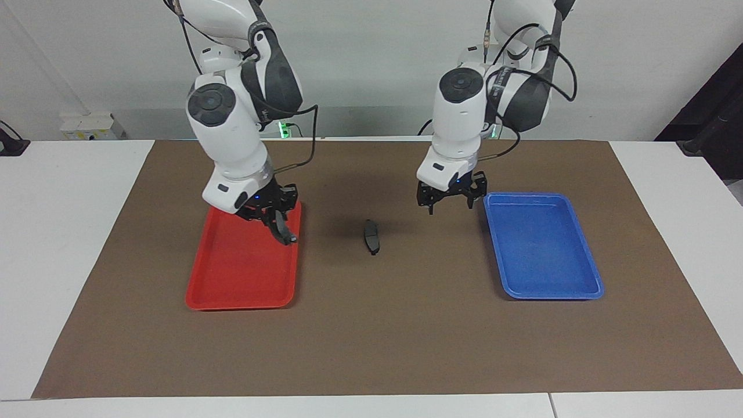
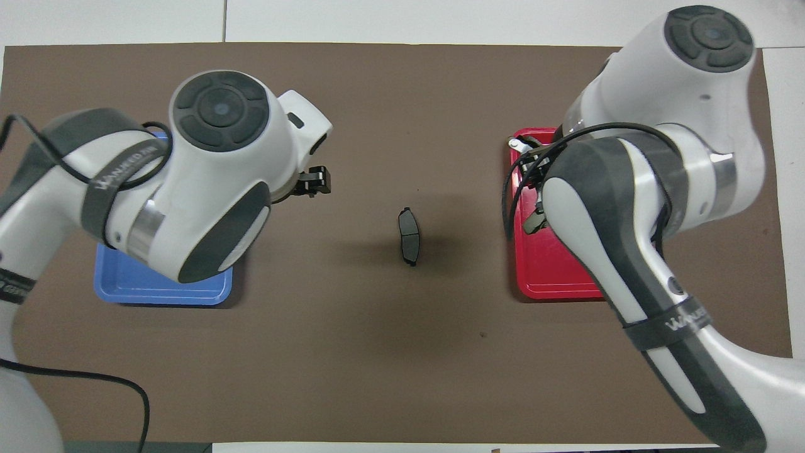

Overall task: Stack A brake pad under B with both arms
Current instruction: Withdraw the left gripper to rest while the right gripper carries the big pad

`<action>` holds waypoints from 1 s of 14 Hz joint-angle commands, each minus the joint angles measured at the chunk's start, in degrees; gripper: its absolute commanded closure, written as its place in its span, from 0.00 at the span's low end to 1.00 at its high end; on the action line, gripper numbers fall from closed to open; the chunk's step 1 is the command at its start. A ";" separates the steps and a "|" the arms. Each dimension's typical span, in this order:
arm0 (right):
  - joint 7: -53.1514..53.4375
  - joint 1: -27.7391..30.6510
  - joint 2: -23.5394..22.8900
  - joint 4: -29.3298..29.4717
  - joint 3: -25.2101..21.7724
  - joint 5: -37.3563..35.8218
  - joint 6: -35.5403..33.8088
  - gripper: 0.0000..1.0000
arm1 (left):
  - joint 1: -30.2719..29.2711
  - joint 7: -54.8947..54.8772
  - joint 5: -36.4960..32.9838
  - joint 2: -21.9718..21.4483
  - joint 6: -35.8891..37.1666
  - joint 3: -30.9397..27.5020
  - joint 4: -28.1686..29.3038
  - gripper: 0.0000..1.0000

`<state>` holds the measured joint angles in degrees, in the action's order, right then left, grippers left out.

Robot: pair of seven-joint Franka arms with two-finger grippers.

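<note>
The short A brake pad (image 1: 371, 236) lies flat on the brown mat (image 1: 371, 348) at mid-table, between the red tray (image 1: 232, 290) and the blue tray (image 1: 557, 287), touching neither. This placement appears to be the finished first stage: the lower member of the stack is at what looks like the stacking site. The right gripper (image 1: 277, 223) hangs over the red tray's mid-table edge, its fingers pinched on a dark curved piece — judged to be B (image 1: 284, 231), the longer crescent pad — which is lifted clear of the tray floor and hangs tilted downward. In the overhead view the right arm's own links hide this grasp. The left gripper (image 1: 446, 197) hovers over bare mat just beside the blue tray's mid-table edge, fingers spread and carrying nothing. Both trays look empty. Remaining work, as a judgement: carry B across to the centre, align it over the A brake pad, lower it into contact, release — then withdraw both arms.
</note>
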<state>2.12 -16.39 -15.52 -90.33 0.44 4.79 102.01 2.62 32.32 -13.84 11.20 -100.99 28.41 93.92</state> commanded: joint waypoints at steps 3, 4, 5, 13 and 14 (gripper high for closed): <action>8.51 -5.74 -6.78 1.82 -0.09 3.47 6.78 1.00 | -0.59 -18.14 8.29 -8.37 7.46 -12.82 0.39 0.01; 9.21 -6.54 -8.19 1.82 -0.09 3.39 7.93 1.00 | -0.68 -20.69 8.47 -9.17 9.57 -14.85 -0.74 0.01; 9.48 -7.25 -9.08 1.82 -0.09 3.47 8.99 1.00 | -1.38 -22.29 8.56 -9.96 11.07 -16.35 -1.62 0.01; 9.57 -11.73 -8.91 -4.05 -0.09 3.56 11.62 1.00 | -4.56 -26.88 10.85 -13.56 11.26 -19.00 -1.02 0.01; 9.57 -11.91 -8.47 -5.63 -0.09 3.56 13.11 1.00 | -4.46 -26.52 10.85 -13.92 10.73 -19.52 -0.15 0.01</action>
<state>11.08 -27.88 -26.14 -92.14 0.44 7.51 112.66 -2.46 5.41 -4.02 -0.99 -89.12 9.55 91.79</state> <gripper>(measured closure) 0.573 0.004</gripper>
